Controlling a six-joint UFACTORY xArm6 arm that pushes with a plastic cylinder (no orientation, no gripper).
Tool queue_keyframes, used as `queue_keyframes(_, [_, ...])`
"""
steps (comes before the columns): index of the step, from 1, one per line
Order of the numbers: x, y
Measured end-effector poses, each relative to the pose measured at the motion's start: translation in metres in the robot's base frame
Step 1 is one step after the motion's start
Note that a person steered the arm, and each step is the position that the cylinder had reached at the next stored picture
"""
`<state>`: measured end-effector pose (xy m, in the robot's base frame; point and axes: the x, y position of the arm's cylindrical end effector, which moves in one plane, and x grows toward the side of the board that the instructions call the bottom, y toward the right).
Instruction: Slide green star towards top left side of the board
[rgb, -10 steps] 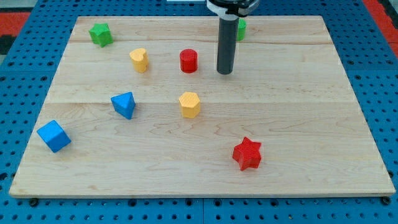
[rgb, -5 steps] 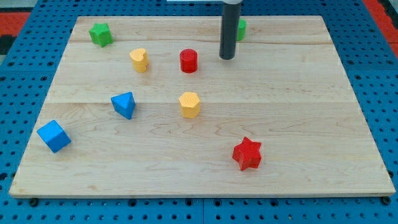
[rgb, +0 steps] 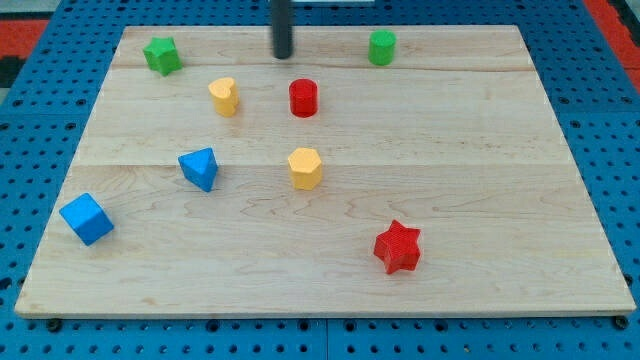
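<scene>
The green star (rgb: 161, 54) lies near the board's top left corner. My tip (rgb: 283, 55) is near the view's top, well to the right of the green star and apart from it. It stands just behind the red cylinder (rgb: 303, 98) and to the left of the green cylinder (rgb: 381, 47). It touches no block.
A yellow block (rgb: 224, 96) lies left of the red cylinder. A yellow hexagonal block (rgb: 305, 168) and a blue triangular block (rgb: 200, 168) sit mid-board. A blue cube (rgb: 87, 219) is at the lower left, a red star (rgb: 398, 247) at the lower right. The wooden board (rgb: 480, 180) rests on blue pegboard.
My tip has moved back across the table and to the left, from beside the green cylinder to behind the red cylinder. The green cylinder now shows in full. No block has moved.
</scene>
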<state>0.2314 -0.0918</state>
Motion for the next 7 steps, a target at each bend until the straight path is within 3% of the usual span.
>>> queue_keyframes(2, [0.042,-0.117])
queue_keyframes(3, [0.062,-0.146])
queue_keyframes(5, [0.078,-0.132])
queue_keyframes(7, [0.076,-0.213])
